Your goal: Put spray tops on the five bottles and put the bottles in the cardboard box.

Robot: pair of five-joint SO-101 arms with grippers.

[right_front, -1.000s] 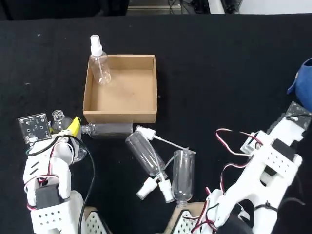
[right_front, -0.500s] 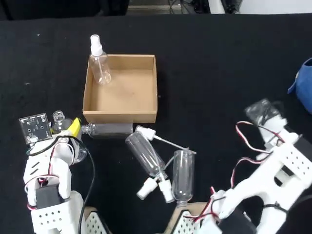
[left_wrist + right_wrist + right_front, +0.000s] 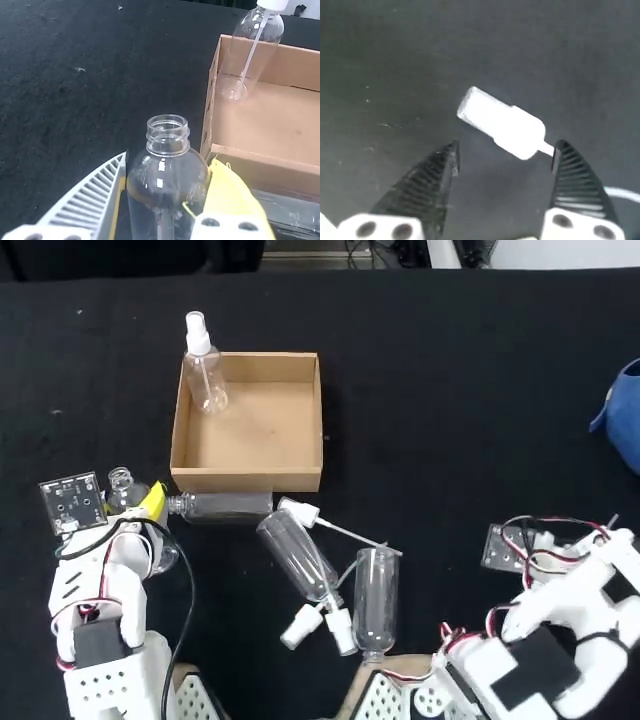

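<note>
At the near left, the left gripper [image 3: 170, 161] is clamped round an open bottle [image 3: 167, 134], which stands upright with its bare neck up, just left of the cardboard box's [image 3: 247, 478] near corner. In the box's far left corner stands one capped bottle [image 3: 205, 375]. Another bottle [image 3: 222, 505] lies along the box's near wall. Right of that and nearer, two more bottles [image 3: 298, 555] [image 3: 377, 600] lie on the cloth with three loose tops among them [image 3: 300, 512] [image 3: 298, 627] [image 3: 340, 630].

At the near right, the right gripper [image 3: 507, 146] hangs low over the cloth with its jaws spread wide and nothing held. A white spray top [image 3: 500, 122] lies flat just ahead of the fingertips, roughly centred in the gap. Its long axis runs slantwise across the opening rather than in line with the fingers, and its thin tube trails off past one finger.

I'd say the right arm is plainly the nearer one to that top. It looks set to drop and close across the body, then carry it well left to the waiting neck.
</note>
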